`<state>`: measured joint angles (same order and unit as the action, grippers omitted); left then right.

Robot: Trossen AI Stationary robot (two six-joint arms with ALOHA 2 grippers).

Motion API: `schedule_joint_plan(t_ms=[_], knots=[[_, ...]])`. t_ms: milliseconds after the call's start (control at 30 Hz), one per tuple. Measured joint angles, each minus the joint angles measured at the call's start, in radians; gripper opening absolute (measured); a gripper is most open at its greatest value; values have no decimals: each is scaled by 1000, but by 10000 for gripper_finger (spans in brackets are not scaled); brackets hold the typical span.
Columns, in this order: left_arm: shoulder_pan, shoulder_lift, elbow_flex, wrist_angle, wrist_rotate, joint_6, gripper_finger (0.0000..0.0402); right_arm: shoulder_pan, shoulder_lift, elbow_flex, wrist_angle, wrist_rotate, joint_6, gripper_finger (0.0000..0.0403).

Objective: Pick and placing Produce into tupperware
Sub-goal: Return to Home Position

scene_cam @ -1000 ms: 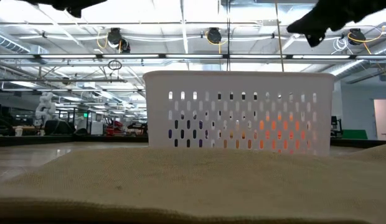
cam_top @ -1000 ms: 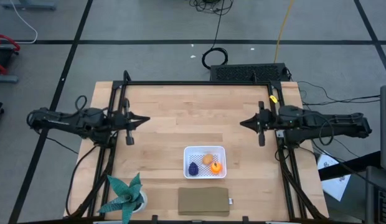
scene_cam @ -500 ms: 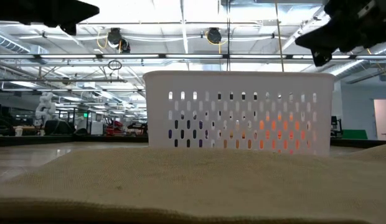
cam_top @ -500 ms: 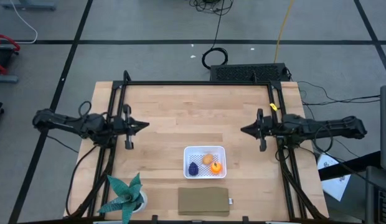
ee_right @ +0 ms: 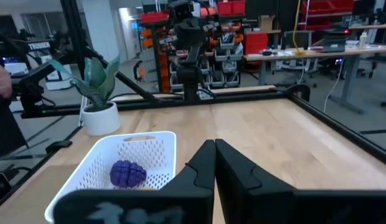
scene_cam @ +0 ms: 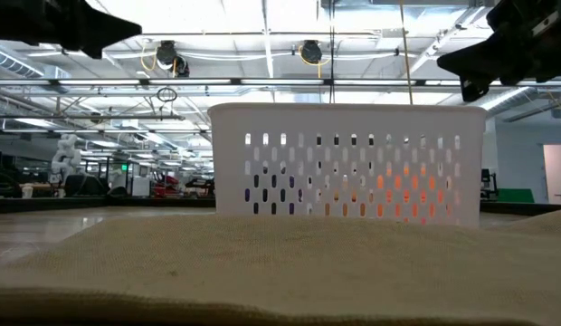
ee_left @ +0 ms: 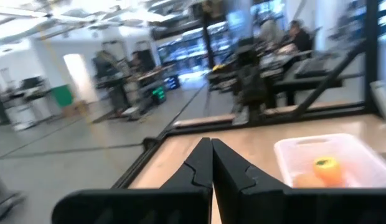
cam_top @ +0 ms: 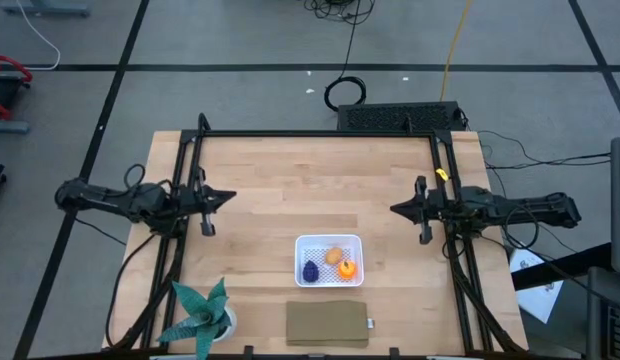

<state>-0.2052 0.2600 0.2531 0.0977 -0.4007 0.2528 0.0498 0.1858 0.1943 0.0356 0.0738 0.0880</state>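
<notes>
Left tool and right tool closed, empty; orange piece, purple piece, tan piece inside white tupperware

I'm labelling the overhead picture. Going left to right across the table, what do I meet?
Left claw → white basket → right claw. The teal plant overlaps the left claw's span and the tan slab the basket's, so both are left out.

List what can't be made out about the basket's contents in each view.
Low view: the tan slab hides the base of the basket; its contents show only as colour through the slots.
Left wrist view: blurred; only the orange piece is readable.
Right wrist view: the right gripper covers part of the basket; only the purple piece shows.
</notes>
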Motion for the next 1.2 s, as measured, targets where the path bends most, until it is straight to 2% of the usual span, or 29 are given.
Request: schedule_joint_plan(t_ms=[67,200,333,633,1033,1200], knots=[[10,-17,0,-29,-30,-14,0,0,-8,-3,0,-2,-2,0],[20,-33,0,-87,-8,-53,0,0,-9,-4,-2,-56,-6,0],[20,-33,-3,-134,-24,-79,0,0,-9,-4,-19,-60,-5,0],[21,-33,-95,-76,-1,-71,0,0,-9,-10,-41,-60,25,0],[21,-33,-100,-79,7,-29,0,-9,-9,-57,20,-45,35,0],[21,-33,-100,-99,-26,-28,0,-43,-13,-57,20,-44,21,0]])
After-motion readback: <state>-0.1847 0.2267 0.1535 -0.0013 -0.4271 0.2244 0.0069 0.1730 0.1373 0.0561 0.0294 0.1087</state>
